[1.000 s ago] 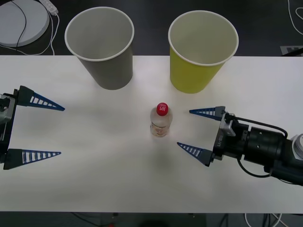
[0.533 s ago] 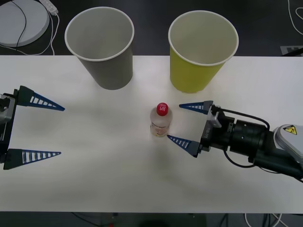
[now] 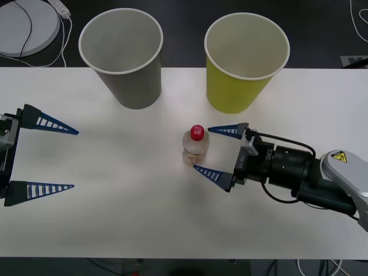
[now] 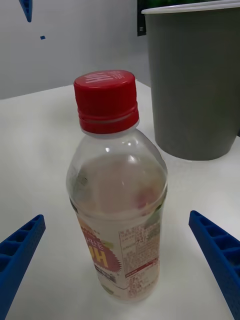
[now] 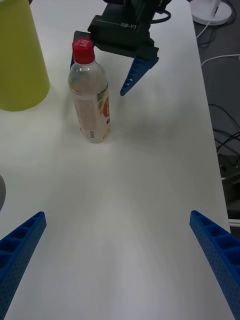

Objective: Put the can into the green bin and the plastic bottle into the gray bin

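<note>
Because the small clear plastic bottle (image 3: pixel 196 146) with its red screw cap stands upright mid-table, just before the two bins, the front view has the right gripper (image 3: pixel 215 150) reaching in level from the side, its blue ribbed fingers spread wide with the tips either side of the bottle's near flank — a pose I judge to be set for a side grasp, though contact cannot be made out. Behind it stand the large gray cup-shaped bin (image 3: pixel 123 54) and the large yellow-green cup-shaped bin (image 3: pixel 245 57), both apparently empty; no can is to be seen. At the table's left edge the left gripper (image 3: pixel 43 156) waits open, well apart. Through the right wrist camera the bottle (image 4: pixel 117 192) sits between the parted fingers, untouched, its base just inside the frame. From the left wrist, one right fingertip is hidden behind the bottle (image 5: pixel 90 95).
</note>
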`<action>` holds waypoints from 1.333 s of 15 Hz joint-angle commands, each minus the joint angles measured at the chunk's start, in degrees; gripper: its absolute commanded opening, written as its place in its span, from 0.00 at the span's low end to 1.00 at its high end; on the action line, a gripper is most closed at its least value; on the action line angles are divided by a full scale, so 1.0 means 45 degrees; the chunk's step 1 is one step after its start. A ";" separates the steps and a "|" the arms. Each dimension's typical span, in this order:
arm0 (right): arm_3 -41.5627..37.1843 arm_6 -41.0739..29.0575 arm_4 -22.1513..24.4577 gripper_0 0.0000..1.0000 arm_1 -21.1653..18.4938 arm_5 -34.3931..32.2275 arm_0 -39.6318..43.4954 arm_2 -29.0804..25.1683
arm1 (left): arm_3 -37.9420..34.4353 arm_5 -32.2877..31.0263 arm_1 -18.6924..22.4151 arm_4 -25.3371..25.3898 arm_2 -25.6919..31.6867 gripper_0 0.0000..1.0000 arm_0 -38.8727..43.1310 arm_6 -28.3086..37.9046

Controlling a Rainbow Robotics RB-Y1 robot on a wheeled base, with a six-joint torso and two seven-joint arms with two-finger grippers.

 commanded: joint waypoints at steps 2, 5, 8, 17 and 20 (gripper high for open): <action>0.0008 -0.0018 0.0327 1.00 0.0265 0.0251 -0.0125 0.0070 | 0.0000 0.0000 0.0000 0.0000 0.0000 1.00 0.0000 0.0000; 0.0008 0.0001 0.0346 1.00 0.0401 0.0680 -0.0242 0.0324 | 0.0000 0.0000 0.0000 0.0000 0.0000 1.00 0.0000 0.0000; 0.0008 0.0001 0.0346 1.00 0.0519 0.1090 -0.0359 0.0597 | 0.0000 0.0000 0.0000 0.0000 0.0000 1.00 0.0000 0.0000; 0.0008 0.0021 0.0346 1.00 0.0870 0.2204 -0.0691 0.1417 | 0.0000 0.0000 0.0000 0.0000 0.0000 1.00 0.0000 0.0000; 0.0008 0.0021 0.0346 1.00 0.0968 0.2438 -0.0750 0.1613 | 0.0000 0.0000 0.0000 0.0000 0.0000 1.00 0.0000 0.0000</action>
